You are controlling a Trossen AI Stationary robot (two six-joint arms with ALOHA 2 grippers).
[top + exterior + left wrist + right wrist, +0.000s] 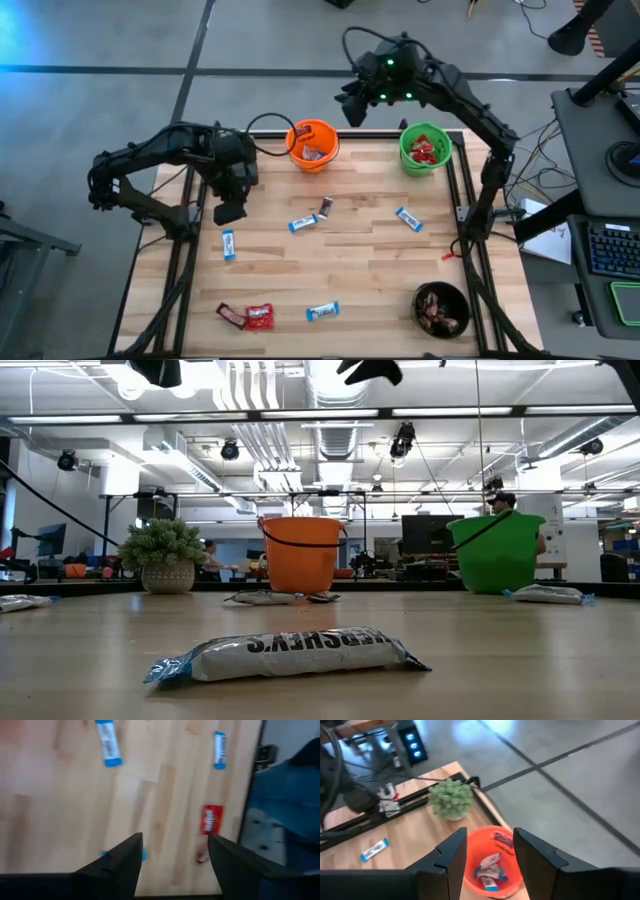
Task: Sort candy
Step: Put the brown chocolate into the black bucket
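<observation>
Candy lies scattered on the wooden table (360, 270): blue-and-white bars (303, 223) (408, 219) (229, 245) (322, 312), a dark brown bar (326, 207), and a red packet (260, 317) beside another brown bar (231, 316) near the front edge. My left gripper (230, 212) (175, 837) hangs open over the table's left part, with nothing between its fingers. My right gripper (350, 105) (490, 832) is open and raised high at the far edge, just beyond the orange bucket (490, 865), which holds several candies.
A green bucket (425, 148) with red packets stands at the far right and a black bucket (441, 308) with dark candy at the near right. A small green plant (451, 798) sits at the far left. A bar (290, 655) lies close to the low camera.
</observation>
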